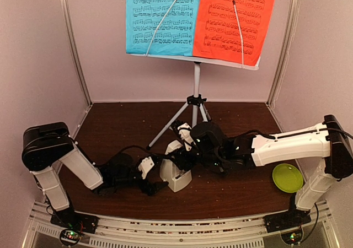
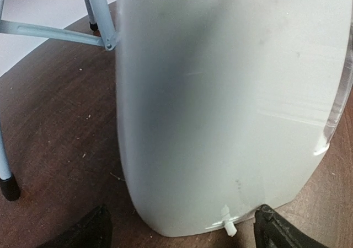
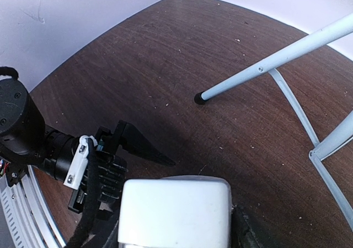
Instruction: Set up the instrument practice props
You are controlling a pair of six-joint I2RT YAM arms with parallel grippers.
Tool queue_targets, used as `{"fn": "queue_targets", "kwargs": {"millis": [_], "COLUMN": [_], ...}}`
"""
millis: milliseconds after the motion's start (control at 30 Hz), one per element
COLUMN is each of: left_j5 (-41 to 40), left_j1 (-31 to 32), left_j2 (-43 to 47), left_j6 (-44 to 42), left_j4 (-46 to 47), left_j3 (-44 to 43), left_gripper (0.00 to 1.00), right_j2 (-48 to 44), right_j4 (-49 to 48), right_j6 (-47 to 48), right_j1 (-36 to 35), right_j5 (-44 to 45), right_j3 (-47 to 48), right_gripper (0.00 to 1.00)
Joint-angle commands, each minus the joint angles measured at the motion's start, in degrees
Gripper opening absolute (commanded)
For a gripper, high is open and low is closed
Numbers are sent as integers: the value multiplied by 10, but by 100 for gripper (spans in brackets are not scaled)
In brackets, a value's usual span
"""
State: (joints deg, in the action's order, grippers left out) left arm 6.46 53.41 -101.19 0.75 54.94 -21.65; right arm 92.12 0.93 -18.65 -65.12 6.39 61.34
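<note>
The white music stand's desk (image 1: 220,60) stands on tripod legs (image 1: 194,102) at the back. It holds the blue sheet (image 1: 160,16) and the red-orange sheet (image 1: 234,19) side by side under wire clips. The white pyramid metronome (image 1: 176,173) stands upright on the table in front of the tripod. My right gripper (image 1: 185,151) is shut on its top (image 3: 174,215). My left gripper (image 1: 157,182) is open, with its fingers at the left side of the metronome's base (image 2: 220,121). One left finger (image 3: 140,146) shows in the right wrist view.
A yellow-green plate (image 1: 287,177) lies at the right, near my right arm's base. Tripod legs (image 2: 99,11) stand close behind the metronome, and one leg's foot (image 3: 199,98) rests on the brown table. White walls close in the back and both sides.
</note>
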Motion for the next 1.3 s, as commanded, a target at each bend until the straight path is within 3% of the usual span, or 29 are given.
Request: {"fn": "queue_targets", "kwargs": {"millis": [0,533,600,667,767,900,1133,1267], "left_j5": [16,4,-1,-6,-14,-18,-30,-50], "left_j1": [2,-2,-2,-3,-3,-3,-3,-3], "left_j2": [-18,-32,-26,-17,2,31,65,78], "left_j6": [-11,-22,-21,-19,-18,-10,4,27], "left_j4": [38,44,44,39,22,7,8,-6], "left_j3": [-14,-13,-10,-7,-2,12,41,39], "left_gripper": [88,39,41,51,68,72,70,69], "right_j2": [-29,-36,-36,-36,-38,-62,-157,-182], "right_j4": [-25,-46,-48,-51,-54,-48,-63,-71], "right_j6": [-13,-18,-21,-25,-26,-21,3,11], "right_j1": [3,3,2,1,0,1,29,64], "right_j5": [-13,-37,-36,-36,-43,-45,-42,-56], "right_j3": [-5,-21,-22,-21,-19,-24,-106,-165], "right_gripper": [38,34,35,41,67,84,87,78]}}
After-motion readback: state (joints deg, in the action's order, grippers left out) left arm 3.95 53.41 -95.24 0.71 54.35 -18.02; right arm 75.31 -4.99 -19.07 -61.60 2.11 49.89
